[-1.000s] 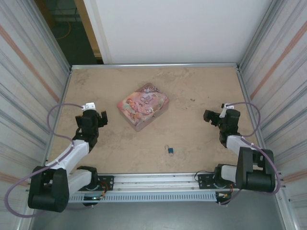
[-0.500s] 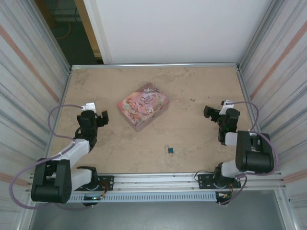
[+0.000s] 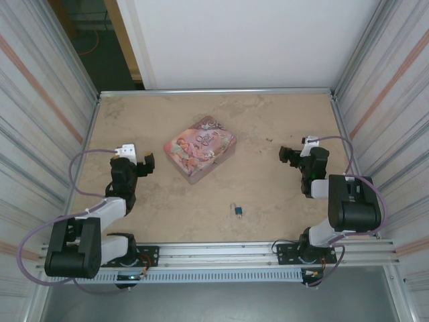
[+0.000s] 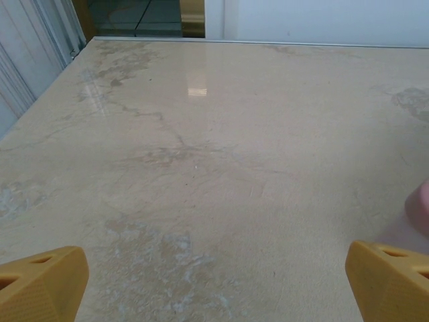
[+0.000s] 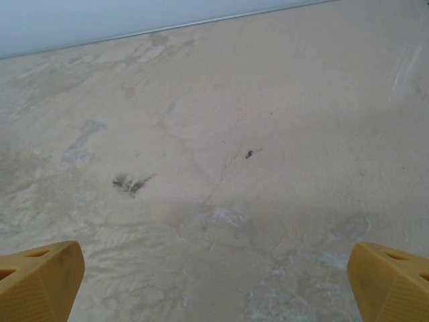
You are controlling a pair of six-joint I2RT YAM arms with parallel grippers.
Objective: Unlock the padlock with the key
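Top external shows padlock (image 3: 237,210) well apart from right pincer (image 3: 285,155).

Left claw (image 3: 147,161) and right claw (image 3: 285,153) slightly farther forward than 1 s ago

The table (image 3: 268,121) is a beige, marbled slab with a metal rim. A pink illustrated tin (image 3: 200,148) lies on it between the two sets of jaws, nearer those of the left gripper (image 3: 145,162) (off to their right side). The small blue padlock (image 3: 238,211) lies closer to the arm bases than either set of jaws, well apart from the tin. Ahead of the right gripper (image 3: 286,154) and its jaws, the surface bears a dark speck (image 5: 249,154) and a smudge (image 5: 131,182).
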